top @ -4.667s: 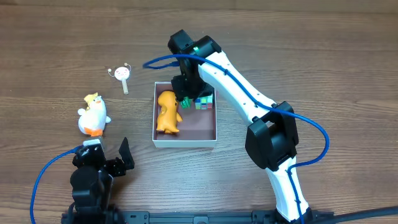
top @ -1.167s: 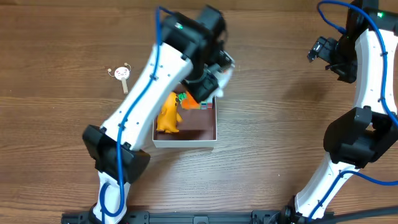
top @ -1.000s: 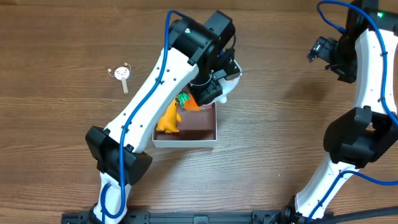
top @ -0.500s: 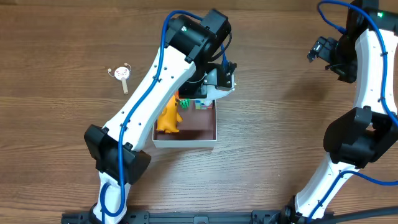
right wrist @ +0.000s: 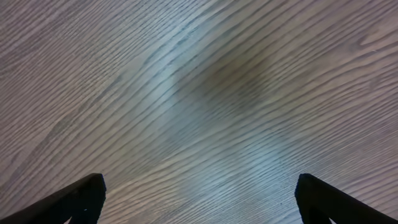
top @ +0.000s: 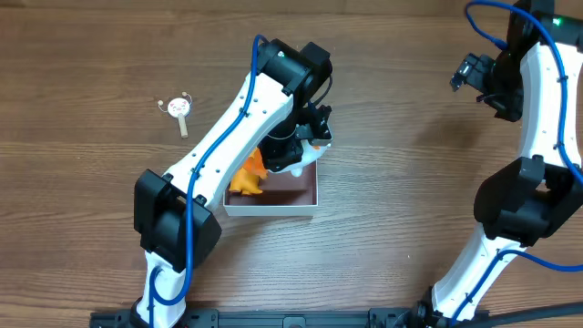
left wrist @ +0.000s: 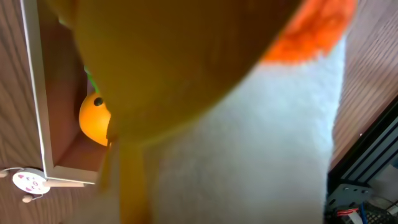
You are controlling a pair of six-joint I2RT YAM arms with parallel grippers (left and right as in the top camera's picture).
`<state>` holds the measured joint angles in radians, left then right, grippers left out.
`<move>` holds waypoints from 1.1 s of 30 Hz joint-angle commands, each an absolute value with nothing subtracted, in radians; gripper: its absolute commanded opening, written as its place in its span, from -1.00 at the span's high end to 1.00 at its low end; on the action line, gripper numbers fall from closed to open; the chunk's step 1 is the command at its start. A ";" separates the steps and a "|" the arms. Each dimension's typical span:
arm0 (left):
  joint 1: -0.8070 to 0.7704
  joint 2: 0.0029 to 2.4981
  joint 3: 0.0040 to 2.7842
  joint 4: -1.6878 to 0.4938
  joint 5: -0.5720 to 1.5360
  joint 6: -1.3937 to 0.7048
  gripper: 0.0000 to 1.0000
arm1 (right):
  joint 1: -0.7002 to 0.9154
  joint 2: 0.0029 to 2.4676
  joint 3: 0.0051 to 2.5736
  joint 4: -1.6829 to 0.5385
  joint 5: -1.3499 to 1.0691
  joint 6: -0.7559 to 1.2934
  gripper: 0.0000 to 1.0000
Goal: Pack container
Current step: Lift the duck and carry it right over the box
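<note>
Over the box [top: 273, 209], your left tool [top: 305, 144] hangs at the white plush toy [top: 296, 164], grip unclear; next, let go and lift.

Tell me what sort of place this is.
Probably a robot test bench, not a home: a white left arm and right arm with blue cables stand at a wood-grain table, with a white cardboard box and orange toy as props.

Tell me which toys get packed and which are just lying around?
For the job: shallow square white cardboard box; orange dinosaur-shaped toy inside it; fluffy white-and-orange plush toy over it.
Lying about: small round white charm on a stick.
</note>
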<state>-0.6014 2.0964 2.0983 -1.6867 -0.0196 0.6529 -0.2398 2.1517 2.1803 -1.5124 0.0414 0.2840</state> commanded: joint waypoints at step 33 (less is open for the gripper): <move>-0.571 2.091 1.932 -1.670 0.080 0.673 -0.05 | -0.237 2.137 2.181 -1.511 0.051 0.281 -1.00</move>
<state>-0.5629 2.0964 1.9305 -1.6714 0.0532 0.6605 -0.2398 2.1517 2.1803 -1.5127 0.0418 0.2840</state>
